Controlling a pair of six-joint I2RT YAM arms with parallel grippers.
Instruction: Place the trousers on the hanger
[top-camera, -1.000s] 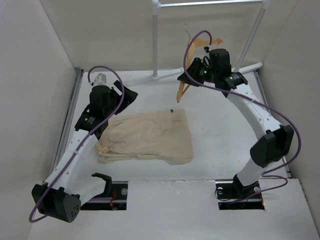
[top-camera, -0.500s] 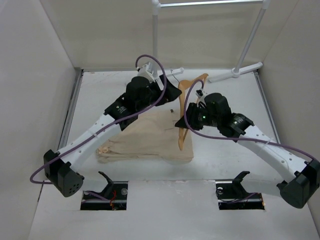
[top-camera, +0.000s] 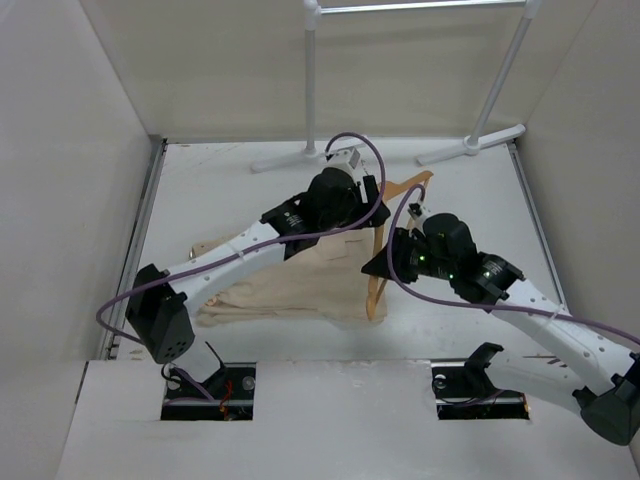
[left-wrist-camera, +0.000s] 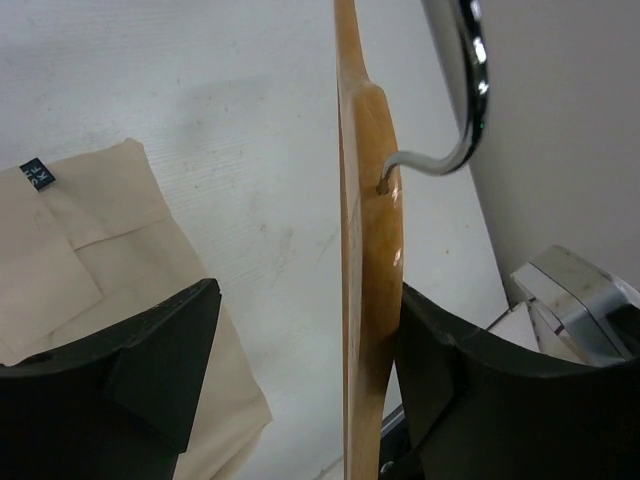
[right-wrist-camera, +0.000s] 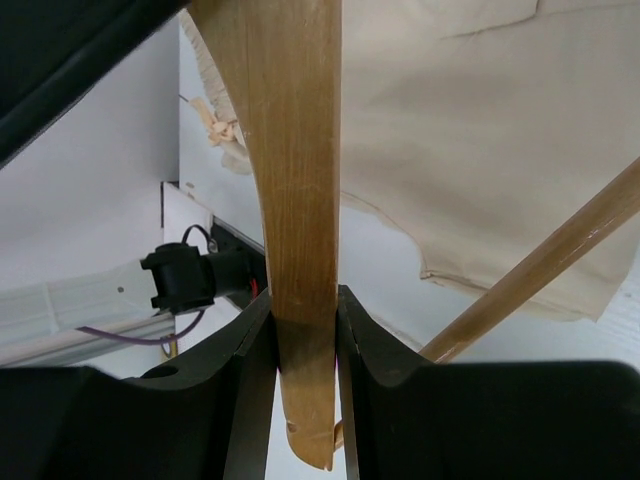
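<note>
**Top view.** The trousers (top-camera: 290, 285) lie flat on the surface (top-camera: 200, 190), toward its 6 o'clock edge. The left arm (top-camera: 240, 255) crosses them and hides their far part, so we cannot tell waist from legs here. The hanger (top-camera: 376, 295) stands along their 3 o'clock side, running from 1 o'clock down to 6 o'clock. Its middle and its hook are hidden behind the two wrists. The left gripper (top-camera: 370, 205) and the right gripper (top-camera: 385, 262) meet at the hanger, and we cannot read their jaws from above. The white rack poles (top-camera: 311, 80) rise at 12 o'clock and are cut off by the picture's edge.

**Left wrist view.** The jaws of the left gripper (left-wrist-camera: 308, 300) stand apart. The hanger (left-wrist-camera: 365, 250) runs between them, close against the 3 o'clock jaw, and we cannot say whether it touches. The metal hook (left-wrist-camera: 465, 110) is cut off at the top. At 9 o'clock a corner of the trousers (left-wrist-camera: 70, 260) carries a small black label (left-wrist-camera: 35, 176), whose white marks are too small to read.

**Right wrist view.** The jaws of the right gripper (right-wrist-camera: 303, 340) are pressed onto one wooden arm of the hanger (right-wrist-camera: 295, 200). The bottom bar (right-wrist-camera: 550, 255) slants across at 4 o'clock, above the trousers (right-wrist-camera: 480, 140).
</note>
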